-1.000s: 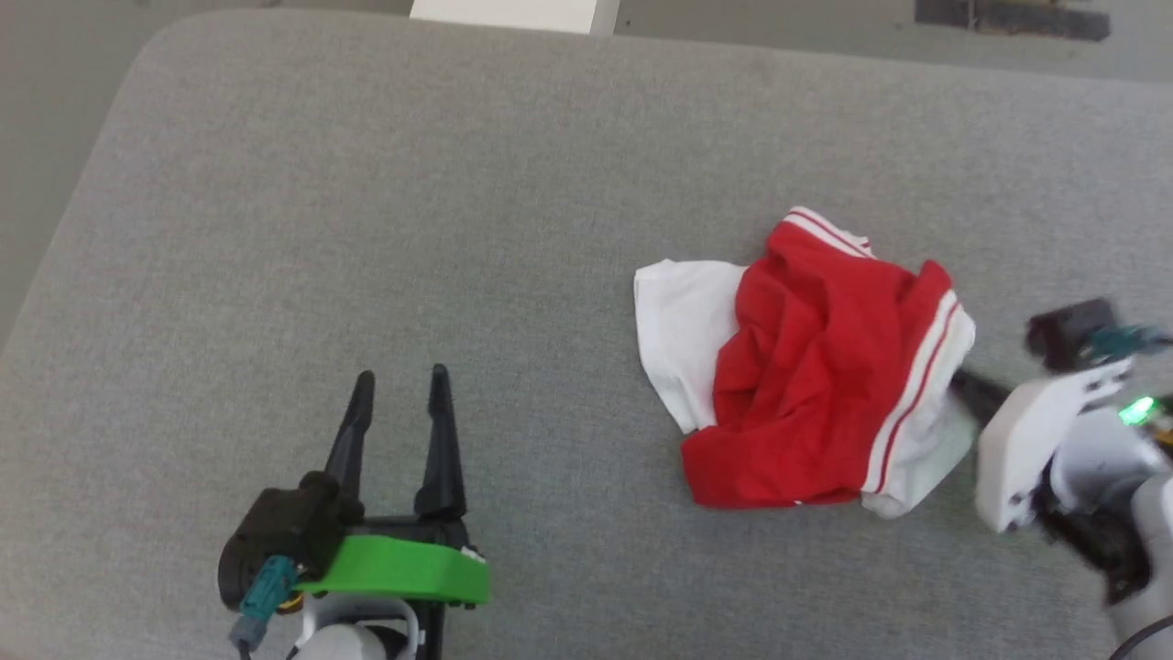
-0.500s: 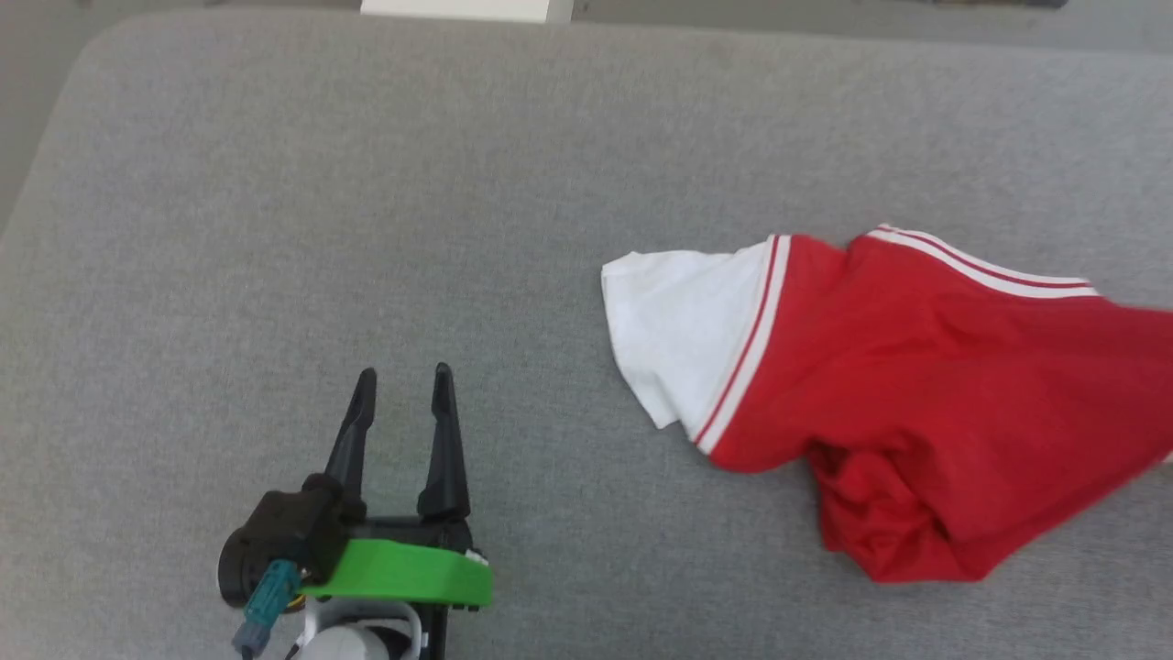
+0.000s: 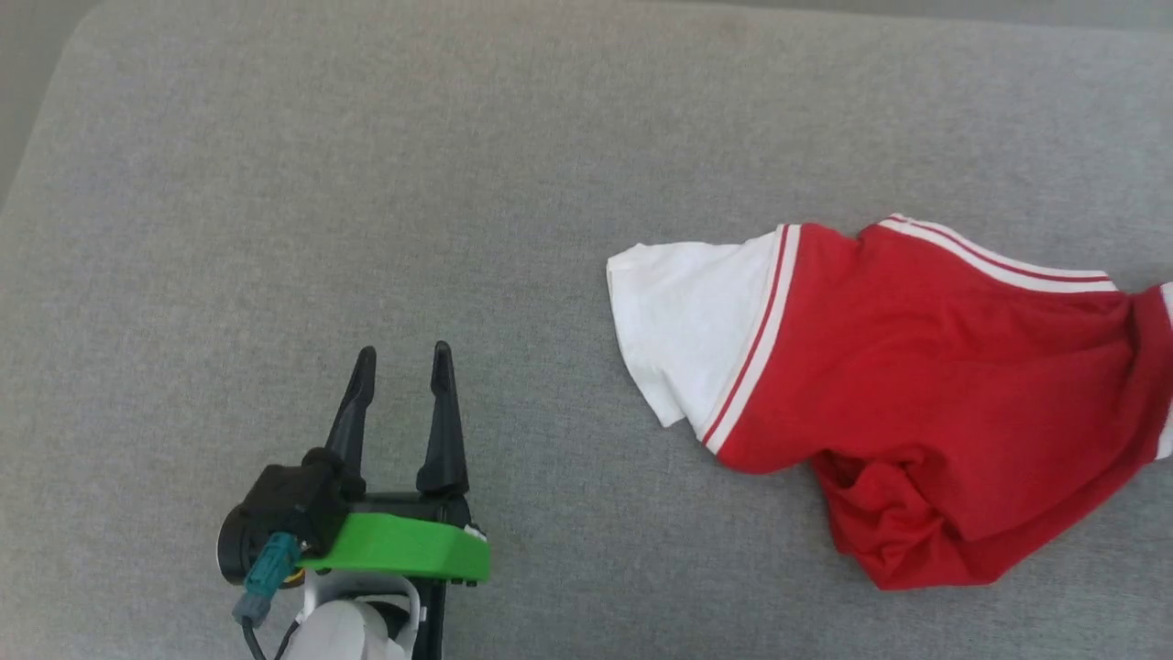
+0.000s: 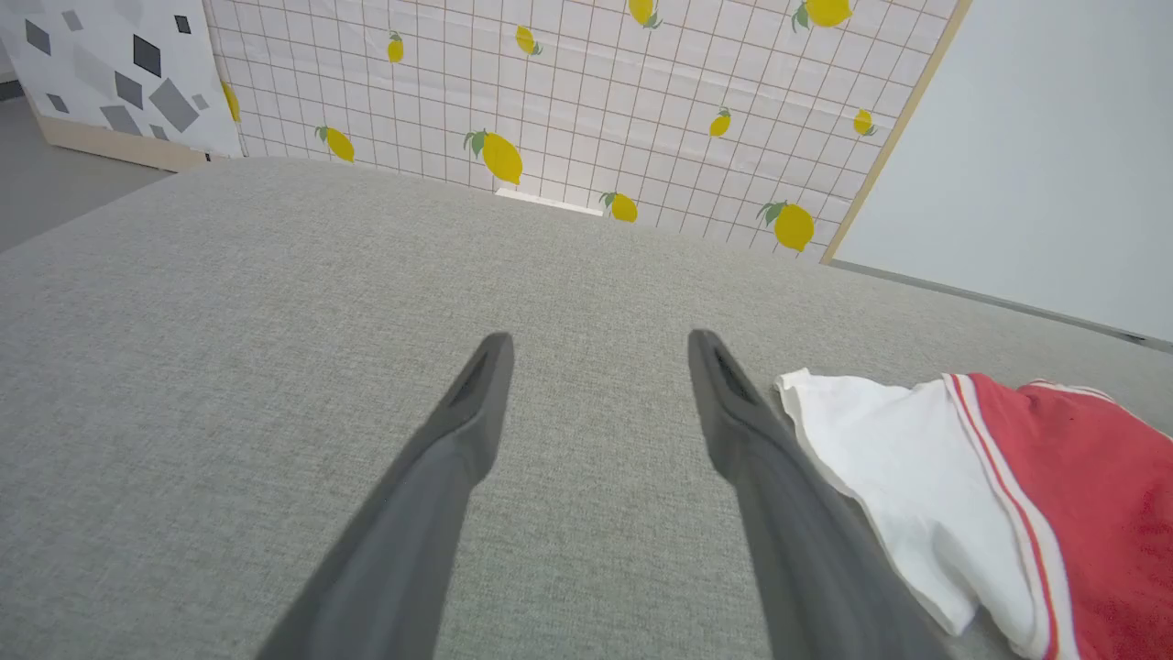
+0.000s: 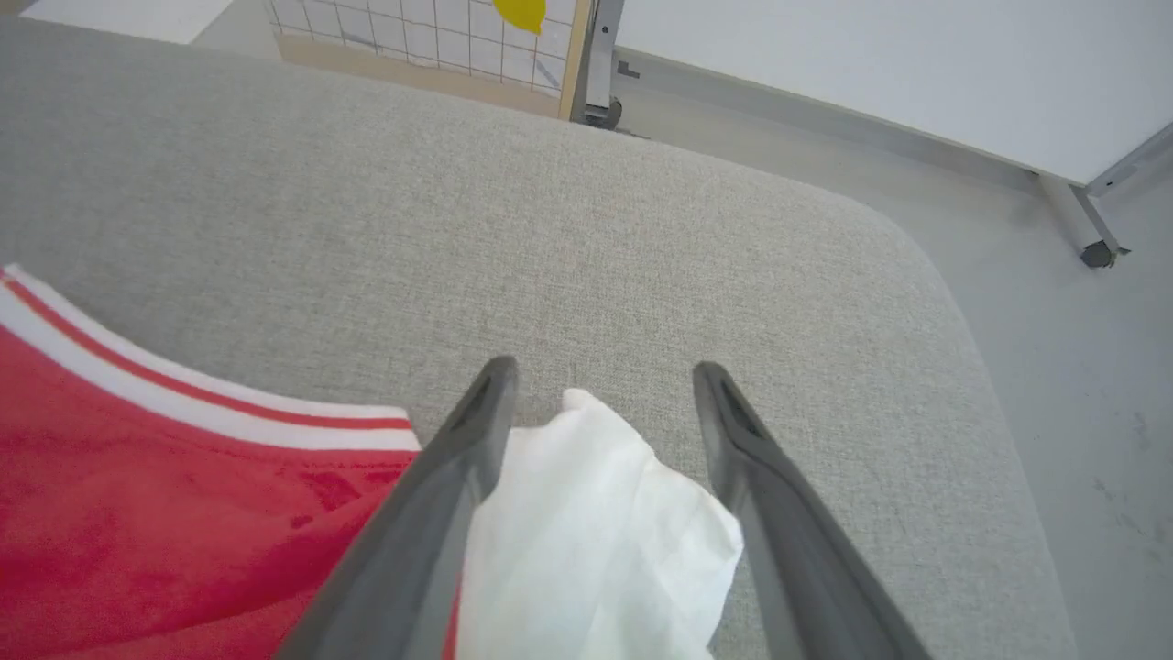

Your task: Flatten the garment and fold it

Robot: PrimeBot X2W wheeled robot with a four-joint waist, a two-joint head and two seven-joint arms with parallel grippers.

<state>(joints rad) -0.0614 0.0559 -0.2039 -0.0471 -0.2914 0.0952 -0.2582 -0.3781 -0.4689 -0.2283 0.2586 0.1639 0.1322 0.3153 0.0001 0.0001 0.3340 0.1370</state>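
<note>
Garment position first: the red jersey-style garment (image 3: pixel 916 385) with white short sleeves and red-and-white striped trim lies on the grey fabric tabletop (image 3: pixel 367 183). In the head view you find it at about 3 o'clock, and it runs off the picture's edge there. It is not flat. One white sleeve (image 3: pixel 687 321) is spread toward 9 o'clock, and the red cloth is bunched in folds at the garment's 6 o'clock side. No number print or logo is visible to you.

The left tool (image 3: pixel 403 353) is at about 7 o'clock in the head view, with its two dark fingers pointing to 12 o'clock. They stand wide apart and hold nothing. It is well apart from the garment. In the left wrist view, the left tool (image 4: pixel 597 344) is over bare tabletop, with the white sleeve (image 4: pixel 880 458) at its 3 o'clock side and a lemon-patterned wall panel (image 4: pixel 550 92) at 12 o'clock.

In the right wrist view, the right tool (image 5: pixel 602 369) is also spread wide. The other white sleeve (image 5: pixel 596 522) lies loose between its fingers, not pinched. Whether a finger touches the cloth, you cannot tell. The red body (image 5: pixel 137 477) is at 8 o'clock there.
</note>
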